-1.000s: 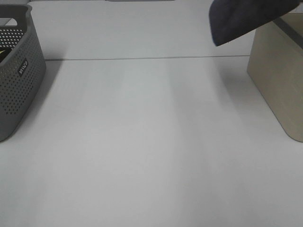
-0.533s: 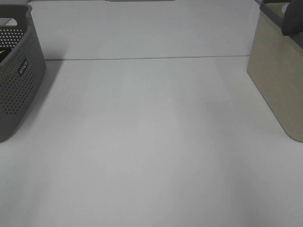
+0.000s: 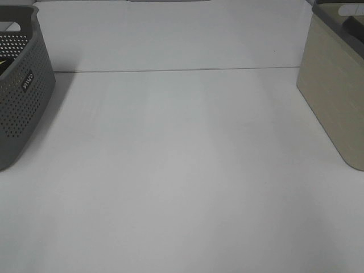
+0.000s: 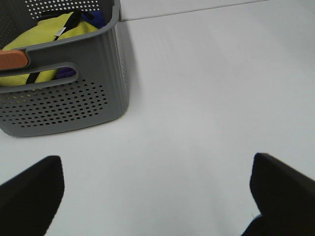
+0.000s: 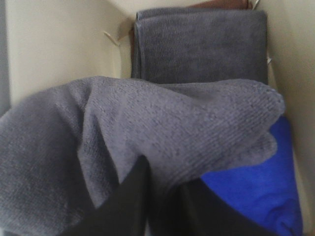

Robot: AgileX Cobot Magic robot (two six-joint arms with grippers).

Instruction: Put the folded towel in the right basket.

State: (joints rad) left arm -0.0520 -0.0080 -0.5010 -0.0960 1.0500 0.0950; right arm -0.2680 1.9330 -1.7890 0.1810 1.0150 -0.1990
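In the right wrist view my right gripper (image 5: 162,196) is shut on a grey folded towel (image 5: 147,128), holding it inside the beige right basket (image 5: 54,44). Under it lie another folded grey towel (image 5: 199,46) and a blue cloth (image 5: 261,182). In the exterior view the right basket (image 3: 335,91) stands at the right edge; only a dark sliver (image 3: 354,23) shows inside its rim. My left gripper (image 4: 157,196) is open and empty above the white table (image 4: 206,98).
A grey perforated basket (image 3: 23,85) stands at the left edge; the left wrist view shows it (image 4: 64,98) holding yellow clothes (image 4: 49,39) and an orange item (image 4: 12,59). A seam runs across the table's back (image 3: 170,70).
The grey towel hung above the back right of the table a second ago. It has moved right and down into the right basket and left the exterior view.
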